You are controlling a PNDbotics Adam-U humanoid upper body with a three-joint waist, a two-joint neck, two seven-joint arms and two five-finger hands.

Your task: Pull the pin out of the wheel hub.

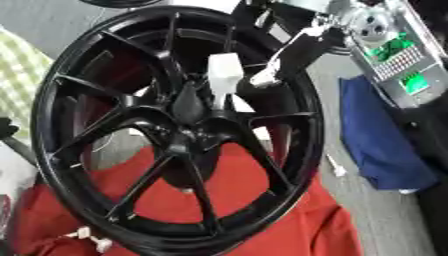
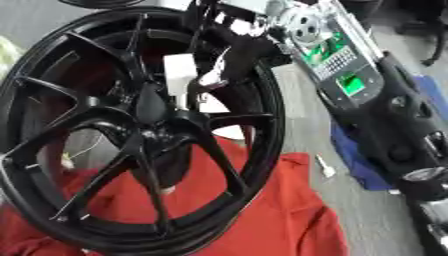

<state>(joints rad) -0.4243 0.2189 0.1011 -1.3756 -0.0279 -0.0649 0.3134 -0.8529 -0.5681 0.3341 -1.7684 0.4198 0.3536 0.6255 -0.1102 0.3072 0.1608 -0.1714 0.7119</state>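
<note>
A black multi-spoke wheel [image 1: 66,90] stands tilted on a red cloth [image 1: 289,220]. A white blocky pin [image 1: 223,74] sticks out just above and right of the hub centre [image 1: 188,106], between two spokes. My right arm comes in from the upper right, and my right hand [image 2: 229,55] reaches through to the pin. Its fingers [image 1: 265,76] curl against the pin's right side and under it. The thumb is hidden behind the pin. My left hand does not show.
A blue cloth [image 1: 376,145] lies on the grey floor to the right. A small white piece [image 1: 335,167] lies between it and the wheel. More white pieces [image 1: 92,241] sit on the red cloth at the lower left. A green checked fabric [image 1: 17,75] is at the left edge.
</note>
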